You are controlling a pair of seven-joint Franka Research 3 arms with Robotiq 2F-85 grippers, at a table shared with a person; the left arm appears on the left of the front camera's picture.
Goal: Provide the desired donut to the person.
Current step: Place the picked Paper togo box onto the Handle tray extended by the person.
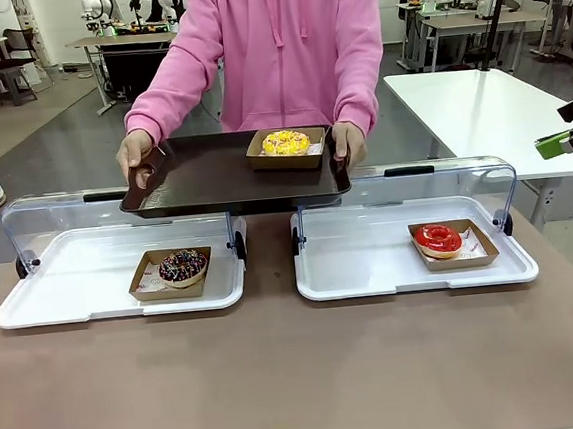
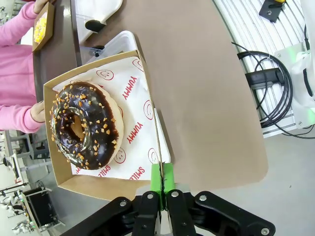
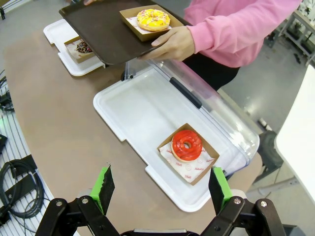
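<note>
Front view faces person [image 1: 282,44] across table [image 1: 300,374]; wrist views look down, sharing her tray [image 3: 98,29]

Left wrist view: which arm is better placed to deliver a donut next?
Left, probably: the left gripper is shut on the rim of the chocolate donut's box, while the right gripper hangs open and empty off to the right of the red donut.

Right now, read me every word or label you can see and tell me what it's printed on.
"YUMMY": red print, repeated, on the paper liner under the chocolate donut.
"SMILE": red, on that liner's lower edge.
Red print on the liner under the red donut: too small to read.
</note>
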